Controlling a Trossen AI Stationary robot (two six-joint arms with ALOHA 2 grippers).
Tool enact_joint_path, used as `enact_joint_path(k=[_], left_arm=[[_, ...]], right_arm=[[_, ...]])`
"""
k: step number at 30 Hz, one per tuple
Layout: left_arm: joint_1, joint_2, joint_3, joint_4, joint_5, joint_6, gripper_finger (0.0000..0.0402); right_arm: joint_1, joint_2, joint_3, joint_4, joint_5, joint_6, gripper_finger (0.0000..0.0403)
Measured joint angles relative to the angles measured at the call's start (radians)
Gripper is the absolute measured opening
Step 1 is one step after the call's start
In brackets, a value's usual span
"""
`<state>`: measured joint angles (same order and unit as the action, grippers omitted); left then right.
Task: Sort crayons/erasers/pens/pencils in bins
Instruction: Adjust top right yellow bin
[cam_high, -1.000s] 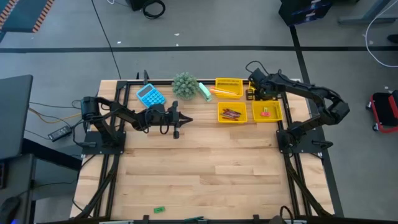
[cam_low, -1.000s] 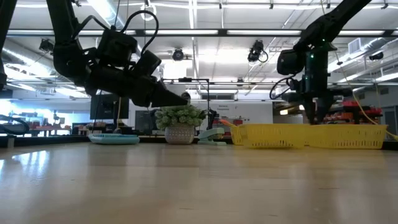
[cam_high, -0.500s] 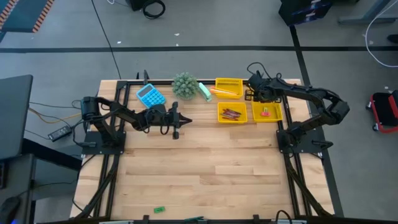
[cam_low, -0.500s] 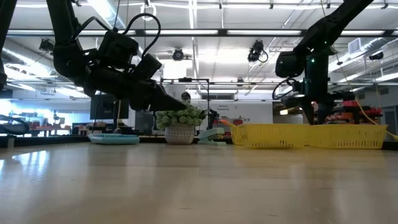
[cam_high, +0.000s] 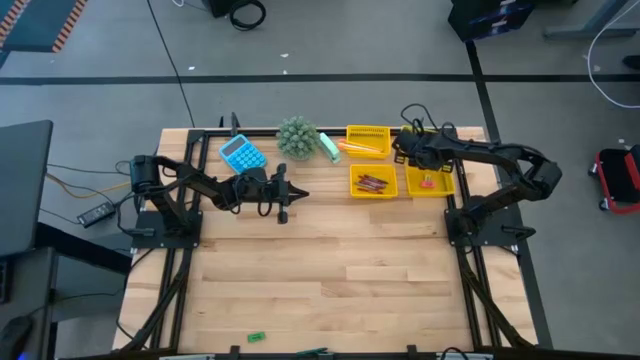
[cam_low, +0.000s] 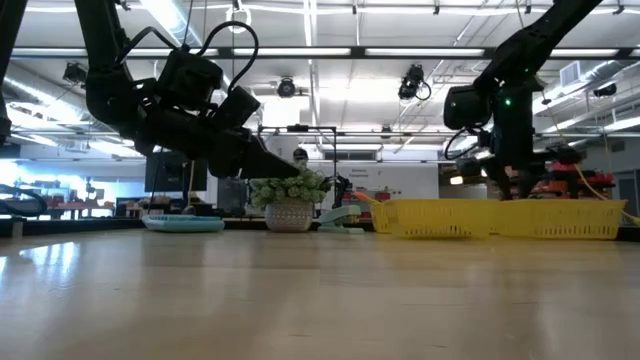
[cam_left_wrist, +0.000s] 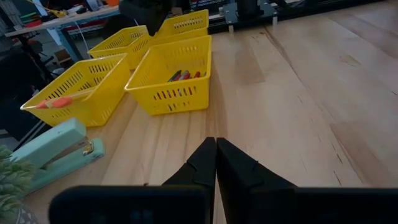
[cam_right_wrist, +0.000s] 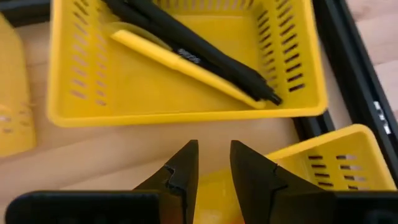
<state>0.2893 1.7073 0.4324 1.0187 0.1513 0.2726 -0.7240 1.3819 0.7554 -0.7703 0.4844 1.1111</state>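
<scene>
Looking into the far bin (cam_right_wrist: 186, 102), we see dark pens (cam_right_wrist: 205, 46) lying diagonally over a yellow pen-like stick (cam_right_wrist: 180, 65). Our right gripper (cam_right_wrist: 208, 165) hangs above the strip of table between that bin and the nearer bin (cam_right_wrist: 329, 158), its fingers parted with nothing between them. From above, the crayons (cam_high: 373, 183) lie in the middle bin (cam_high: 372, 181), erasers (cam_high: 429, 181) in the bin (cam_high: 431, 181) beside it, and an orange pencil (cam_high: 352, 147) in the bin (cam_high: 368, 141) behind. Our left gripper (cam_left_wrist: 215, 152) is closed on nothing, held over bare table (cam_high: 330, 270) near the blue calculator (cam_high: 241, 153), the small potted plant (cam_high: 296, 136) and a pale green stapler (cam_left_wrist: 53, 152).
</scene>
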Motion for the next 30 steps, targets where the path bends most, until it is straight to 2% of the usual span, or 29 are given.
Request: enact_joint_path(k=[11,23,30], left_arm=[[0.000,0.000,0.000,-0.002,0.000,0.000,0.0024],[0.000,0.000,0.000,-0.002,0.000,0.000,0.0023],[0.000,0.000,0.000,-0.003,0.000,0.000,0.0024]], right_arm=[[0.017,0.000,-0.037,0.003,0.072,0.043,0.0099],[-0.057,0.000,-0.037,0.006,0.076,0.003,0.0099],[-0.092,0.000,-0.037,0.071,0.076,-0.042,0.0099]])
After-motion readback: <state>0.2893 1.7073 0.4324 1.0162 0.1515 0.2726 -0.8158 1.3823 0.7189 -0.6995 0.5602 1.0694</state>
